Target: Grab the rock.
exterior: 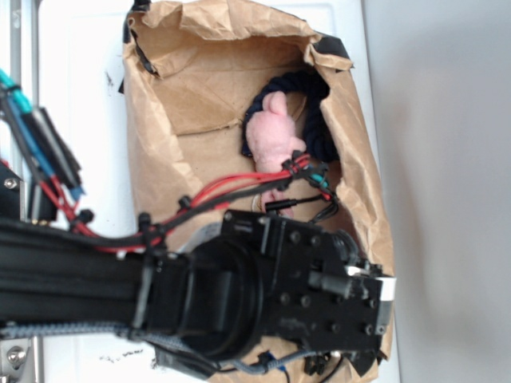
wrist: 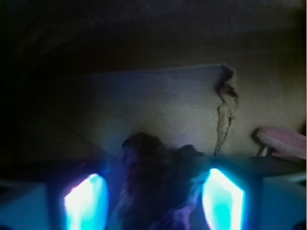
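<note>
Brown paper forms the bag (exterior: 200,104) where we're working, arm reaching deep inside. On the wrist view the rock (wrist: 158,187) sits right between our glowing fingers (wrist: 223,199), gripper (wrist: 153,201) jaws flanking it on both sides; whether they're pressing yet, we can't tell. Pink plush toy (exterior: 271,136) and rope ring (exterior: 319,120) lie beyond. We judge it's the grasp: squeeze firmly, then lift straight.

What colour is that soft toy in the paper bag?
Pale pink; the plush toy shows best in the exterior view.
</note>
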`<state>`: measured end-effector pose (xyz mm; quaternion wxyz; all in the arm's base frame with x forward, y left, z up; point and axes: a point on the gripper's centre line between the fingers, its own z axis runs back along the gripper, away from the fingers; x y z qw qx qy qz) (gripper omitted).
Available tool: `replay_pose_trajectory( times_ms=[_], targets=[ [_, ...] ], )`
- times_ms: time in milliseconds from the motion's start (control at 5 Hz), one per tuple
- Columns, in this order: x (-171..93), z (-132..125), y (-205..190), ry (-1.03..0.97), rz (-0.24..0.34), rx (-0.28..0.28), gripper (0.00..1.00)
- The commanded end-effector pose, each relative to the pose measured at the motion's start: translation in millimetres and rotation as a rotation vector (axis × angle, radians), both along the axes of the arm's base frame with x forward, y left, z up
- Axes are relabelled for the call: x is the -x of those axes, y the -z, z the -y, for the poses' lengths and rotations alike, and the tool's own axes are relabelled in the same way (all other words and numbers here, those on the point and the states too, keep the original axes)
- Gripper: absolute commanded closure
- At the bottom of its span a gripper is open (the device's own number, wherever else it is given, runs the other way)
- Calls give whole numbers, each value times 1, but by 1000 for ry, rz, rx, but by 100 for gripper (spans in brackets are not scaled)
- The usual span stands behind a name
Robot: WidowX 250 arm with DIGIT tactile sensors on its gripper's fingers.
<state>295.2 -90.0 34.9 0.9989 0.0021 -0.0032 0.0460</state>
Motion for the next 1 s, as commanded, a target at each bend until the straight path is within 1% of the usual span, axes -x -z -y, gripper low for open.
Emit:
replay_pose_trajectory(
  times_ms=[0, 200, 400, 600, 800],
  targets=[
    [-9, -19, -50, 22, 71, 91, 100],
    [-9, -44, -75, 2, 82, 141, 100],
    [-13, -78, -100, -17, 79, 182, 100],
    [-5, -104, -127, 2, 64, 240, 100],
    [8, -113, -148, 17, 49, 226, 100]
  ],
)
